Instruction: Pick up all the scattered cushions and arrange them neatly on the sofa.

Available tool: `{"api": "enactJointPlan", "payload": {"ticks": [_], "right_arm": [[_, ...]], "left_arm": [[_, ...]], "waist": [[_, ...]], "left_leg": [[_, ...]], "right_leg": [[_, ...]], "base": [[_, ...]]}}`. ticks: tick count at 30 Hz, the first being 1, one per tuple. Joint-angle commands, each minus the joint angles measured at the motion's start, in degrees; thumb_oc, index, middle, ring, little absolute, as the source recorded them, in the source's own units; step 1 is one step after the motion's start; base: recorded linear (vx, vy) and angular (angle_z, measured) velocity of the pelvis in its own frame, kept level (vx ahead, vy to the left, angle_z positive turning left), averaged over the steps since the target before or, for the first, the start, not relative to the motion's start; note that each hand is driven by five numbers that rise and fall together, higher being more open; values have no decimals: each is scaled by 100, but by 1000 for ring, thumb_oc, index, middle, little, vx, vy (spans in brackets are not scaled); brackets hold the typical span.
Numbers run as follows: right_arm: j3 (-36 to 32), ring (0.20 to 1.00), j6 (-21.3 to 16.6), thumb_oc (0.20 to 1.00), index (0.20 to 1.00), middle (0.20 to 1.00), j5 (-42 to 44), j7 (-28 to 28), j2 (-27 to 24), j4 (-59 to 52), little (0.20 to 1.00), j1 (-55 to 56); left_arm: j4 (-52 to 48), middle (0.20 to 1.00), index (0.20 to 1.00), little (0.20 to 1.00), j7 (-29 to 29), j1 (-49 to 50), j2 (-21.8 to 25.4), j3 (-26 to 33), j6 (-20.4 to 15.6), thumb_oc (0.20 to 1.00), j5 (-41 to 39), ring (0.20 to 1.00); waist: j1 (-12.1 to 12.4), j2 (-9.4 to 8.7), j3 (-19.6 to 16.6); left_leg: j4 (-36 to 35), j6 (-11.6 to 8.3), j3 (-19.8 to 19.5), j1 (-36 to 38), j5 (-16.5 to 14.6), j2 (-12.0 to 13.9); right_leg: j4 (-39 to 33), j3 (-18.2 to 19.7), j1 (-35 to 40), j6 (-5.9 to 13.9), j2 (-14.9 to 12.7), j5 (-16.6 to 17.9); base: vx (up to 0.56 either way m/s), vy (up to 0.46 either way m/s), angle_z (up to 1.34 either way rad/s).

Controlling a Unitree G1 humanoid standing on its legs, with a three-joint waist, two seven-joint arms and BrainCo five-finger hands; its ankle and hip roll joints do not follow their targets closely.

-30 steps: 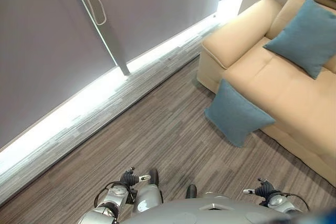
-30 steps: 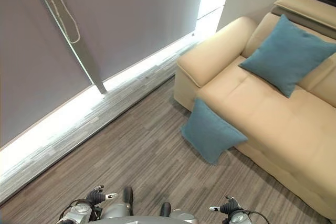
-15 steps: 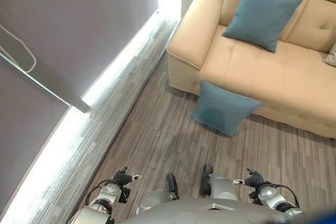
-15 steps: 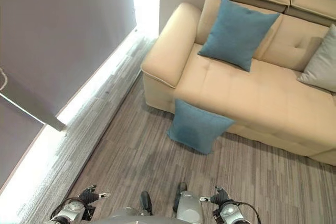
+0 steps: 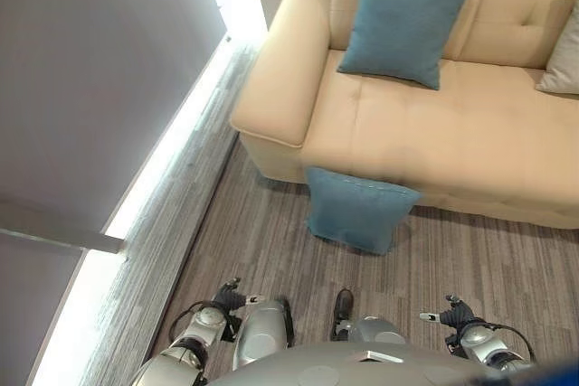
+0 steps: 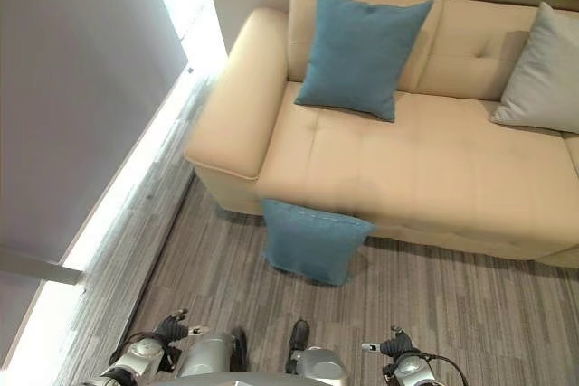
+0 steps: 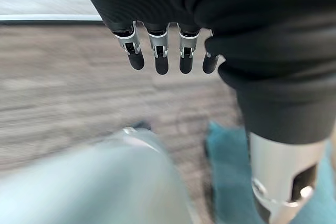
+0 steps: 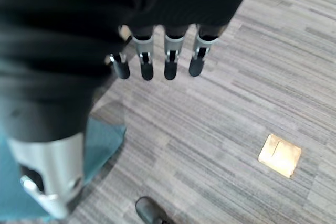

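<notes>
Square teal cushion [image 5: 357,211] on floor against sofa [image 5: 470,142] front, 12 o'clock, unlabelled, left hand [image 7: 157,56] and right hand [image 8: 157,59] fingers straight, empty.

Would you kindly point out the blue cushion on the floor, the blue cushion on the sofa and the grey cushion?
floor cushion [image 6: 312,243], right eye view, front face
sofa cushion [image 6: 360,38], right eye view, centre
grey cushion [image 6: 543,70], right eye view, centre

Daylight glares along the wall base [image 5: 154,187]; left wrist view blurred.
</notes>
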Motion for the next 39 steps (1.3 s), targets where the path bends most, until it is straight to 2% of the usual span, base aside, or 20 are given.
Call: {"api": "enactJointPlan", "payload": {"ticks": [1, 7, 13, 14, 16, 22, 30, 39], "right_arm": [[-83, 1000, -103, 1000, 1000, 1000, 146, -87, -209, 10, 1000, 17], [-34, 1000, -106, 1000, 1000, 1000, 113, -81, -147, -58, 1000, 7], [49, 1000, -135, 1000, 1000, 1000, 124, -120, -120, -271, 1000, -294], [33, 1000, -122, 1000, 1000, 1000, 102, -123, -135, -262, 1000, -308], [29, 1000, -119, 1000, 1000, 1000, 80, -131, -132, -246, 1000, -283], [-28, 1000, -107, 1000, 1000, 1000, 64, -118, -151, -71, 1000, -100], [-32, 1000, -130, 1000, 1000, 1000, 62, -99, -132, -5, 1000, 37], [-12, 1000, -185, 1000, 1000, 1000, 147, -5, -58, -57, 1000, 112]], "left_arm": [[227, 1000, 1000, 1000, 61, -22, 1, -23, -25, 1000, 37, 1000], [243, 1000, 1000, 1000, 92, 17, 123, 110, -15, 1000, 56, 1000], [146, 1000, 1000, 1000, 143, -67, 341, 261, -37, 1000, -136, 1000], [289, 1000, 1000, 1000, 187, -84, 339, 267, -60, 1000, -112, 1000], [313, 1000, 1000, 1000, 186, -70, 332, 278, -65, 1000, -113, 1000], [394, 1000, 1000, 1000, 134, 58, 167, 220, -23, 1000, 50, 1000], [352, 1000, 1000, 1000, 103, 118, 90, 107, -15, 1000, 75, 1000], [205, 1000, 1000, 1000, 33, 150, 69, 34, -46, 1000, 87, 1000]], "waist": [[185, 108, 5], [278, 29, -81], [433, 86, 124], [429, 104, 109], [445, 89, 72], [337, 120, -200], [292, 165, -289], [319, 140, -306]], "left_leg": [[105, 202, -69, 413, -180, -160], [-214, 351, 50, 752, -215, -219], [-189, 552, 171, 681, -270, -139], [-202, 519, 149, 674, -284, -137], [-236, 496, 171, 696, -279, -152], [-876, 294, 149, 1187, -39, -45], [-1094, 217, 90, 1466, 27, 8], [-1069, 243, 97, 1638, -110, -3]], "right_leg": [[303, 241, -122, 870, -308, -181], [505, 427, -162, 941, -402, -209], [1776, 408, -1022, 1227, -671, -213], [1134, 552, -977, 1173, -900, 12], [969, 493, -907, 1210, -938, 78], [379, 274, -338, 1201, -760, 91], [154, 189, 20, 1169, -650, 10], [138, 222, 211, 1144, -635, -77]], "base": [[111, 84, -88], [106, 98, -57], [-39, 49, -26], [-13, -117, -12], [54, -140, 4], [109, -127, 2], [57, -42, 7], [39, 11, 1]]}}
